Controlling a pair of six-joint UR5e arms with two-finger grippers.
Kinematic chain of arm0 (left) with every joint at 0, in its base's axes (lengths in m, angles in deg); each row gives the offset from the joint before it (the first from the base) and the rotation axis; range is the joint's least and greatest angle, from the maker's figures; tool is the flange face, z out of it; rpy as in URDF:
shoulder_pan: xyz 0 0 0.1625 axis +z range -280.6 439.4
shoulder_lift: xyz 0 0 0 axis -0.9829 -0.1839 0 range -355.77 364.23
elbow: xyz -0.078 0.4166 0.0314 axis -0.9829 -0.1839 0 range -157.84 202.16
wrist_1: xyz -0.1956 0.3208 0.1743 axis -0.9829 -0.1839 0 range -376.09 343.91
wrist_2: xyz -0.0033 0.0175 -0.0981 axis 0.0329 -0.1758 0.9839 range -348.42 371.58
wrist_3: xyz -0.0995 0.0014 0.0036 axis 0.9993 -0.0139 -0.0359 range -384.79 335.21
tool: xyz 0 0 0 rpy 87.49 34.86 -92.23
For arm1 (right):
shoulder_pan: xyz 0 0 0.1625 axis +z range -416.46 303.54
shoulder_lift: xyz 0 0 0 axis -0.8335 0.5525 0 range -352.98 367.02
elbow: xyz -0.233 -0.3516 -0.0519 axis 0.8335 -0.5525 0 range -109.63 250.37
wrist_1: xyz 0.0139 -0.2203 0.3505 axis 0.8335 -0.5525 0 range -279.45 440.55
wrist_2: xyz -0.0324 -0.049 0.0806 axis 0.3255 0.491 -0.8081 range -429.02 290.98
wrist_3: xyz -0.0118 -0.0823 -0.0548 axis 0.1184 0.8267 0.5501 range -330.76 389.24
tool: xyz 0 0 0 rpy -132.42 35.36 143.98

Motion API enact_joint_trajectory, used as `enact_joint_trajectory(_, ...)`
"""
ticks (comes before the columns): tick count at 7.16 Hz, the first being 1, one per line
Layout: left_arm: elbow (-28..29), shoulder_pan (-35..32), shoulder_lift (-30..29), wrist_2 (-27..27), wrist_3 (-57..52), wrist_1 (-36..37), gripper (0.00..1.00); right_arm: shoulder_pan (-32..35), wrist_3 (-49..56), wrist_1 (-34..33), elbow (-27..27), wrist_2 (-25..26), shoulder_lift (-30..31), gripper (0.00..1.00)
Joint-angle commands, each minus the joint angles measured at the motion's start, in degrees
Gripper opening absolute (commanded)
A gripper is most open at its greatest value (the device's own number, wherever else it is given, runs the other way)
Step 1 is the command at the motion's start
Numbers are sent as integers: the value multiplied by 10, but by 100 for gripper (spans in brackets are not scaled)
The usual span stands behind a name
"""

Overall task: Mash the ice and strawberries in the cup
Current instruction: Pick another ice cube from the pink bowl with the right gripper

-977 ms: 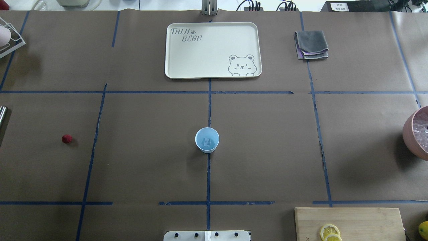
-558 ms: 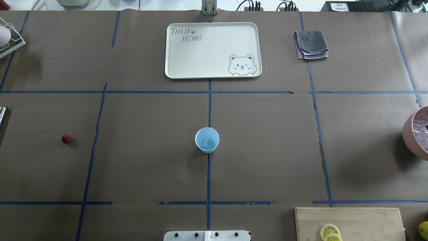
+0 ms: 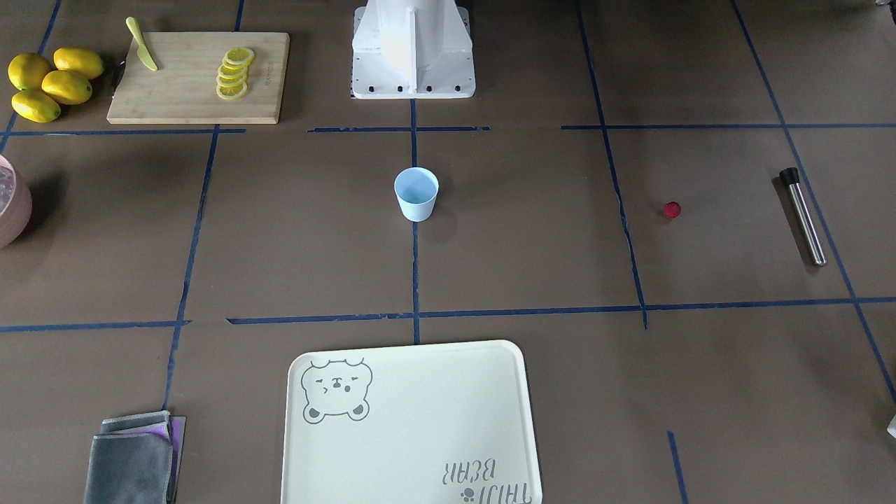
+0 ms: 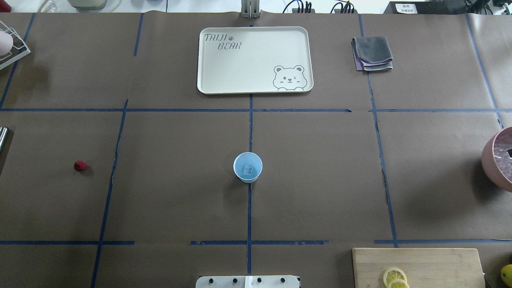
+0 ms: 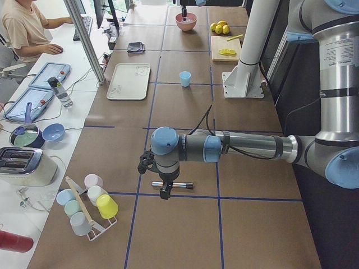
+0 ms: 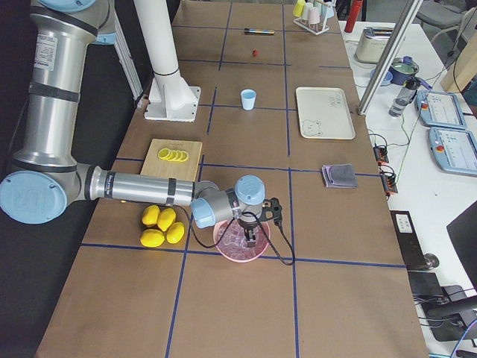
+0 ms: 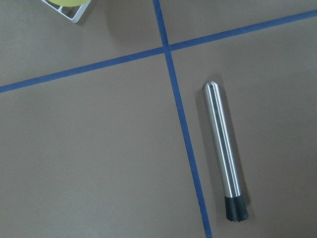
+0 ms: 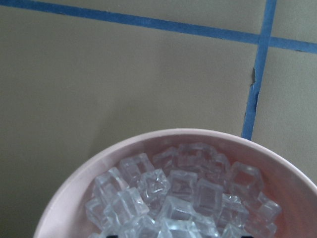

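The cup (image 4: 247,167), seemingly holding one ice cube (image 4: 249,170), is standing mid-table, with the strawberry (image 4: 80,165) lying well apart. The left gripper (image 5: 163,194) is hanging over the muddler (image 7: 223,148) and the right gripper (image 6: 251,239) over the pink bowl (image 8: 69,193). The right one's fingers aren't clenched; I cannot tell whether the left one's are.

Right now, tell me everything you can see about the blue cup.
The cup is a small pale-blue tumbler, plastic by its look, handleless and tapering downward. It stands upright mid-table, its base on a blue tape line. One clear ice chunk lies at its bottom. Nothing else touches it.
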Motion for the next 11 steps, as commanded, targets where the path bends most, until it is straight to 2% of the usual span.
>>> enact_joint_trajectory(1, 1, 0, 0, 0, 0, 0, 100, 0, 0, 0, 0, -1, -1, 79)
enact_joint_trajectory(2, 0, 0, 0, 0, 0, 0, 100, -1, -1, 0, 0, 0, -1, 70)
enact_joint_trajectory(7, 2, 0, 0, 0, -2, 0, 100, -4, -2, 1, -8, 0, -1, 67)
enact_joint_trajectory(8, 1, 0, 1, 0, -2, 0, 100, -4, -3, 0, -8, 0, -1, 61)
enact_joint_trajectory(10, 1, 0, 1, 0, -2, 0, 100, -4, -9, 2, -7, -1, -1, 9)
enact_joint_trajectory(11, 1, 0, 1, 0, -2, 0, 100, -4, -10, 2, -5, -1, -1, 0)
